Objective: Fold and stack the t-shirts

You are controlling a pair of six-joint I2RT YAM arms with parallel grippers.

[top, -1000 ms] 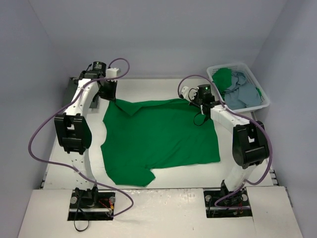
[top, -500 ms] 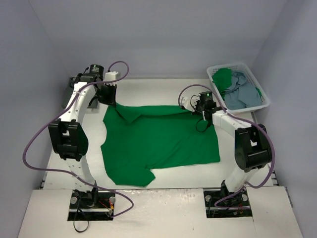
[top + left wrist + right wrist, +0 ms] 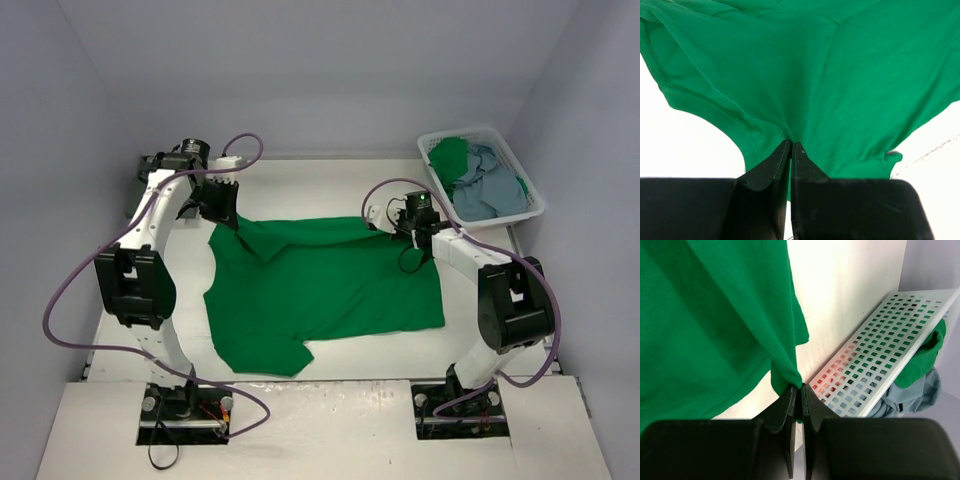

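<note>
Drawn nearer, the green t-shirt is pinched by left claw and right claw.

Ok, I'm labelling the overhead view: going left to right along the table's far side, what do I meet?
Left claw → green t-shirt, pinched by both claws → right claw → white basket holding more shirts.

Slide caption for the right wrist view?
Right gripper shut on green t-shirt edge, white basket just beyond.

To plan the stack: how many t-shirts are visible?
3: one green shirt spread on the table; another green one and a grey-blue one in the basket. More may hide underneath.
</note>
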